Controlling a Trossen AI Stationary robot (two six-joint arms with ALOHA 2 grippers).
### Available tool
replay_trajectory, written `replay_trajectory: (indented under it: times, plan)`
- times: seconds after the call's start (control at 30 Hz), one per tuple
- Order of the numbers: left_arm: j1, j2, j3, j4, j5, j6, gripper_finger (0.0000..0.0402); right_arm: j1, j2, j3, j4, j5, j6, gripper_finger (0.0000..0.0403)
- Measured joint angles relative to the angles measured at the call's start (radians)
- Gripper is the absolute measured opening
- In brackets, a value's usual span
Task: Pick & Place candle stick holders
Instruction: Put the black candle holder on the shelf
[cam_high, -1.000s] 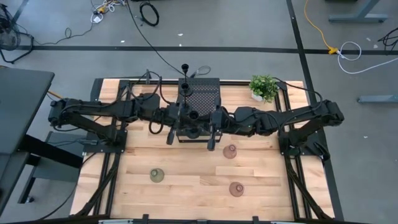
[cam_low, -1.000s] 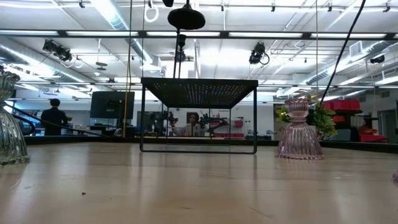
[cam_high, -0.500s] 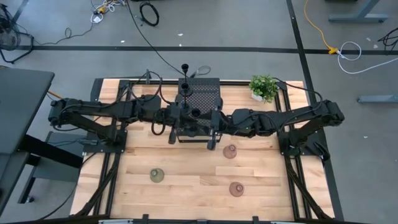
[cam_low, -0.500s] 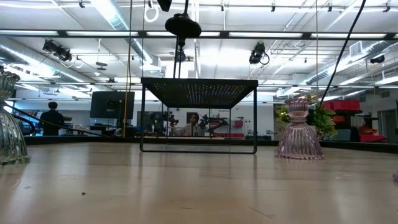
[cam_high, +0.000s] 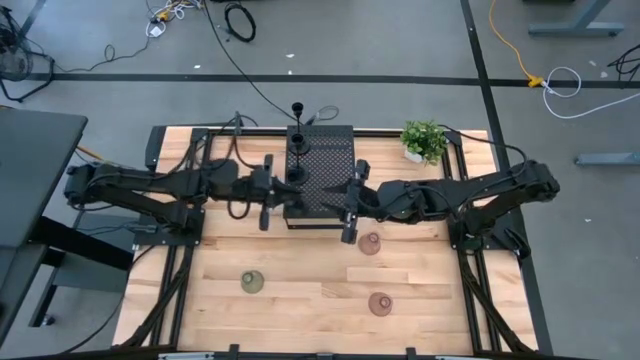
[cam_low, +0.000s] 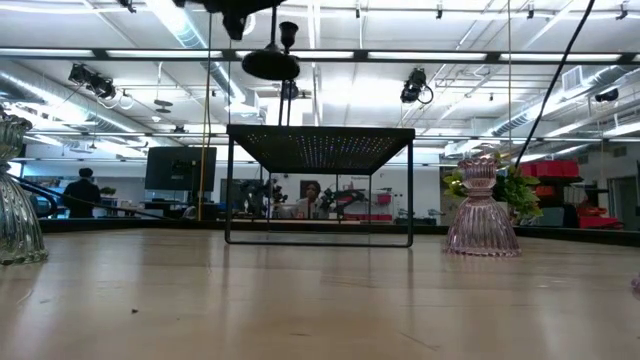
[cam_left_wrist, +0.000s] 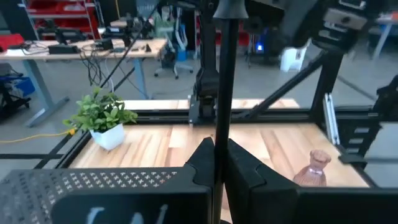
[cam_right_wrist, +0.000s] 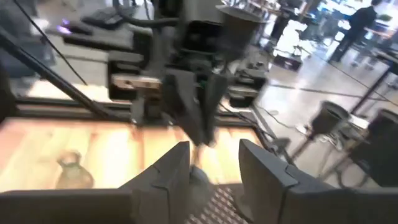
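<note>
A black thin-stemmed candle stick holder (cam_high: 293, 177) hangs upright over the black perforated block (cam_high: 325, 170), with my left gripper (cam_high: 283, 187) shut on its stem. In the low view its round base (cam_low: 270, 65) floats above the block's top (cam_low: 320, 135). My right gripper (cam_high: 335, 193) stands open just to the right of it, touching nothing; its fingers (cam_right_wrist: 180, 168) point at the left gripper. Another black holder (cam_high: 298, 108) stands at the block's far edge. Two reddish-brown domes (cam_high: 370, 243) (cam_high: 380, 302) and an olive one (cam_high: 252, 283) rest on the table. My left gripper (cam_left_wrist: 217, 152) pinches the holder's thin stem (cam_left_wrist: 225, 118) between its two fingers. The fingers come in level from the table's left and lie across the stem. The holder stands upright in the hold, lifted clear of the block.
A small green potted plant (cam_high: 423, 140) stands at the far right of the table. Black frame rails run along the table's edges. The near half of the wooden top (cam_high: 310, 290) holds only the three domes.
My left gripper has carried the black holder toward the table's left edge and lower over the block, keeping it upright. The holder now stands apart from my right gripper, which has stayed nearly where it was.
</note>
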Motion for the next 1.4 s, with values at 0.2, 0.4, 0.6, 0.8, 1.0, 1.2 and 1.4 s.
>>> replay_trajectory:
  times: [0.2, 0.4, 0.6, 0.8, 1.0, 1.2, 1.4]
  plan:
    - [-0.002, -0.029, -0.152, 0.172, -0.018, -0.040, 0.0014, -0.004, -0.030, -0.029, -0.056, 0.121, 0.021, 0.0124]
    - [0.008, -0.026, -0.186, 0.190, -0.114, -0.038, 0.0014, -0.015, -0.092, -0.134, -0.046, 0.158, 0.094, 0.0121]
    - [0.034, -0.026, -0.186, 0.185, -0.117, -0.034, 0.0014, -0.011, -0.192, -0.291, -0.009, 0.176, 0.194, 0.0121]
    - [0.039, -0.002, -0.186, 0.199, -0.124, -0.045, 0.0014, -0.011, -0.279, -0.418, 0.083, 0.167, 0.235, 0.0121]
    - [0.039, 0.081, -0.187, 0.247, -0.163, -0.049, 0.0014, -0.011, -0.322, -0.466, 0.159, 0.159, 0.224, 0.0121]
    - [0.039, 0.099, -0.186, 0.256, -0.166, -0.044, 0.0014, -0.009, -0.324, -0.466, 0.162, 0.158, 0.209, 0.0121]
    - [0.039, 0.100, -0.186, 0.250, -0.166, -0.045, 0.0014, -0.009, -0.324, -0.466, 0.158, 0.158, 0.204, 0.0121]
